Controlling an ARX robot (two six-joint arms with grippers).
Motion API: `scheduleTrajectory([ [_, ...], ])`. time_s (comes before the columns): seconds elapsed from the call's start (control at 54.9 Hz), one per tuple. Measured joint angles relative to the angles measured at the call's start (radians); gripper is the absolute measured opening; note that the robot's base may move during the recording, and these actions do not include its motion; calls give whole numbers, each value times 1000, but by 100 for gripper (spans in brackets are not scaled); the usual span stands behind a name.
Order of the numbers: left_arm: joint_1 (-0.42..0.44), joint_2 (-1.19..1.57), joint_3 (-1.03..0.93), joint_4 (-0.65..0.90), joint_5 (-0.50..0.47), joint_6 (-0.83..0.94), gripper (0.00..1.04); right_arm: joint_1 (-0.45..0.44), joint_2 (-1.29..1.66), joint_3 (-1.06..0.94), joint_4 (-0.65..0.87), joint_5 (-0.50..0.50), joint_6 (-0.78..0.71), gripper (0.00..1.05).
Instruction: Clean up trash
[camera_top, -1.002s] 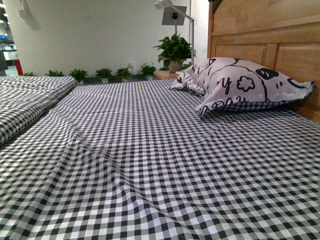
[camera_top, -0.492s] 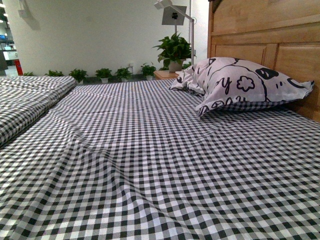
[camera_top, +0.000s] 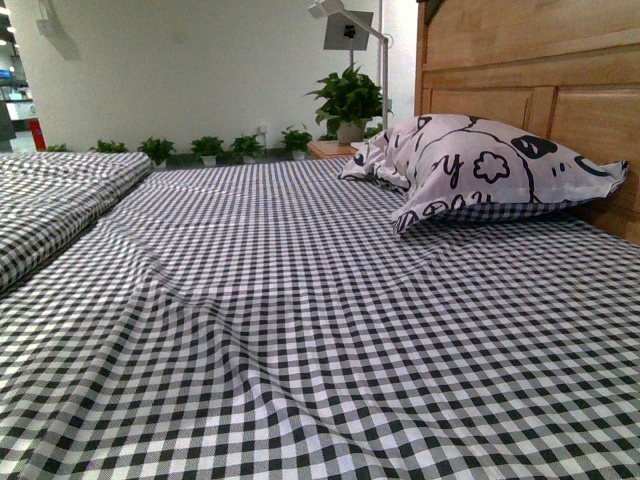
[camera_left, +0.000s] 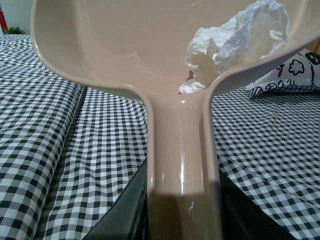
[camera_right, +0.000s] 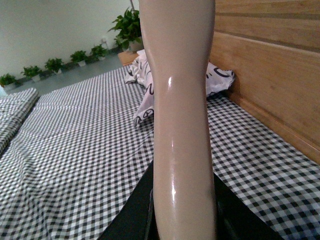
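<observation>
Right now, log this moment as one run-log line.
left gripper: holds dustpan handle | trash: in dustpan | right gripper: holds beige handle | bed sheet: no trash seen, front view

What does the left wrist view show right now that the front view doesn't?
Only the left wrist view shows the beige dustpan, seen along its handle, with the crumpled white tissue wad lying inside the pan near where the handle joins. The gripper itself is only dark shapes beside the handle; its jaws cannot be made out.

Of the two, only the front view shows the large potted plant and a white lamp. No arm appears there.

Both show the checked bedsheet and the patterned pillow.
</observation>
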Motion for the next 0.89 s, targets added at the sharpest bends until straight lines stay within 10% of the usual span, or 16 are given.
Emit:
scheduleTrajectory([
  [0.893, 0, 0, 0, 0, 0, -3, 28, 0, 0, 0, 0, 0, -6, 19],
])
